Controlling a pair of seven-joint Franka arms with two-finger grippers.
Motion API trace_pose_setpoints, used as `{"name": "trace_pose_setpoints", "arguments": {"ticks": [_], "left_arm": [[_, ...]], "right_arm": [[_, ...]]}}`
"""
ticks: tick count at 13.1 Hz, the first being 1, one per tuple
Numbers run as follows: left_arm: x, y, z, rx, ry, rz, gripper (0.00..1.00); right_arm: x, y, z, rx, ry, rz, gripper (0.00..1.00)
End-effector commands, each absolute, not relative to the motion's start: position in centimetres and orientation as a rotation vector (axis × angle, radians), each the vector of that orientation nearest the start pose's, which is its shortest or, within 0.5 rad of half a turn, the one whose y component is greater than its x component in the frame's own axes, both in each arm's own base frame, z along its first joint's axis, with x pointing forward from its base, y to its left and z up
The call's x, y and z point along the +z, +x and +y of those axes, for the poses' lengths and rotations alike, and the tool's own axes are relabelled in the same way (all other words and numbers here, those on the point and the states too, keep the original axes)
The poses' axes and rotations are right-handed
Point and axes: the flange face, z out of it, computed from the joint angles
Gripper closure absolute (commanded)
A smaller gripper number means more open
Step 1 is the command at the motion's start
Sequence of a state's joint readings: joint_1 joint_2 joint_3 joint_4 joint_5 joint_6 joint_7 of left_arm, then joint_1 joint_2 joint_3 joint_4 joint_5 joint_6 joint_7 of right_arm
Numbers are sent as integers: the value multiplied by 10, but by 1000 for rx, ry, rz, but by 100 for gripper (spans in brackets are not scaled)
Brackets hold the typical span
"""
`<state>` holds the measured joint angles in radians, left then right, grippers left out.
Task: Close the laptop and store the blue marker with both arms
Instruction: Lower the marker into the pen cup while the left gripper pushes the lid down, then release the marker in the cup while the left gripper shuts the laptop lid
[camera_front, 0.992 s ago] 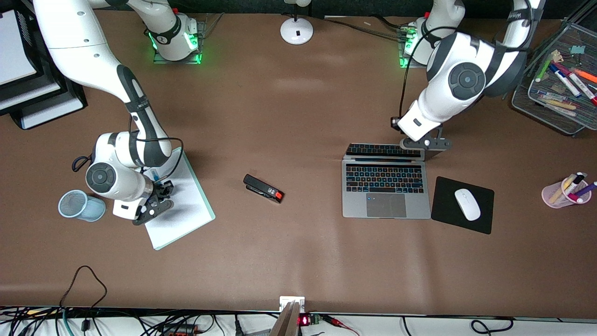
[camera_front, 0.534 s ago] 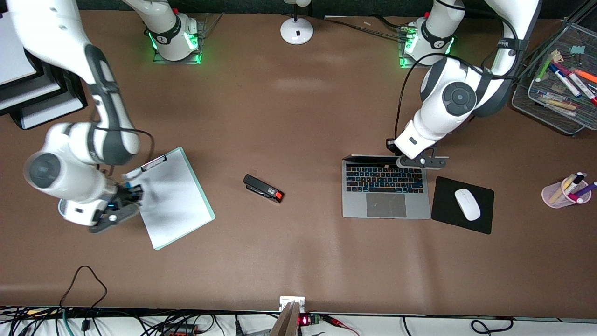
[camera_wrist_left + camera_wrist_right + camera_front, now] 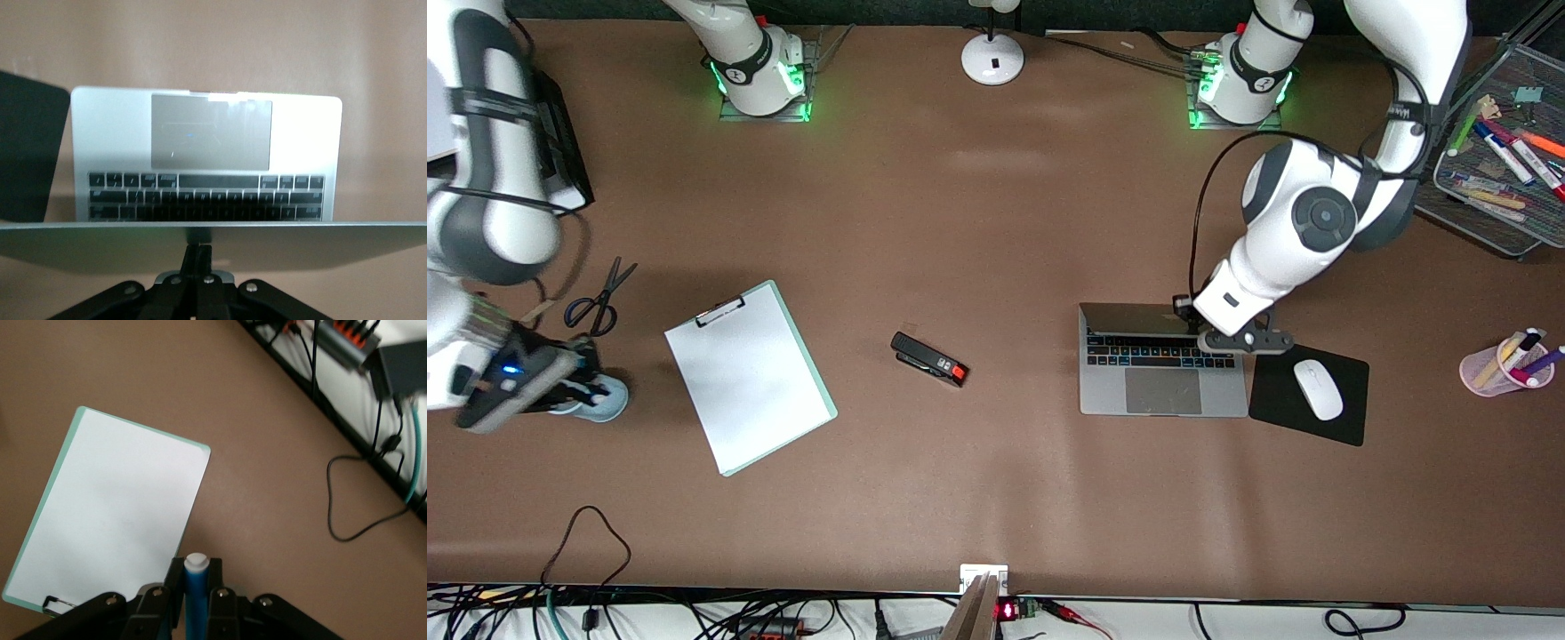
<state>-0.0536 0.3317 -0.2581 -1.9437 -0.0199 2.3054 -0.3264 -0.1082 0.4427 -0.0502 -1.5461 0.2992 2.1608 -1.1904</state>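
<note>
The silver-grey laptop (image 3: 1163, 391) lies toward the left arm's end of the table, its lid (image 3: 1129, 317) partly closed but still steep. My left gripper (image 3: 1232, 340) is shut, its fingers together against the back of the lid (image 3: 213, 237); the keys and trackpad (image 3: 211, 131) show under the lid's edge. My right gripper (image 3: 574, 382) is at the right arm's end, over a pale blue mesh cup (image 3: 607, 402). It is shut on the blue marker (image 3: 195, 600), whose whitish tip sticks out between the fingers.
A white clipboard (image 3: 749, 373) lies next to the cup, with scissors (image 3: 600, 298) farther from the camera. A black stapler (image 3: 929, 358) is mid-table. A black mouse pad (image 3: 1276, 404) with a white mouse lies beside the laptop. A pink pen cup (image 3: 1498, 369) and a mesh tray (image 3: 1494, 169) are at the left arm's end.
My right gripper carried the blue marker off the clipboard to over the mesh cup. My left gripper pushed the laptop lid down, from open to partly closed.
</note>
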Motion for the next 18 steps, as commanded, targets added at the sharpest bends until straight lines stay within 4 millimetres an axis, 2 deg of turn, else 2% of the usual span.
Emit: {"name": "trace_pose_setpoints", "arguments": {"ticks": [1,3,4,6,8,9,12,16,18], "left_arm": [[305,617,-188,-44,-3260,-63,100],[307,627,-186,-73,-3257,-57,100],[301,635,-183,-74,-3252,-61,100],[287,650,-185,-100,-3245,-37,100],[268,663,-190,-110,-3240,-10,100],[257,665,-196,-97,-3241,-3,100],[236,676,-196,-118,-3257,-11,100],[191,680,-197,-159,-3256,17,100],[181,680,-198,-180,-3263,14,100]], "right_arm": [[422,689,-132,-566,-2597,-1416,100],[418,686,-157,-673,-2517,-1466,100],[415,685,-167,-736,-2473,-1480,100],[396,682,-189,-840,-2394,-1480,100],[368,678,-210,-929,-2305,-1452,100],[355,677,-214,-951,-2276,-1442,100],[338,679,-232,-1022,-2215,-1453,100],[310,674,-239,-1069,-2129,-1425,99],[301,669,-248,-1079,-2116,-1432,98]]}}
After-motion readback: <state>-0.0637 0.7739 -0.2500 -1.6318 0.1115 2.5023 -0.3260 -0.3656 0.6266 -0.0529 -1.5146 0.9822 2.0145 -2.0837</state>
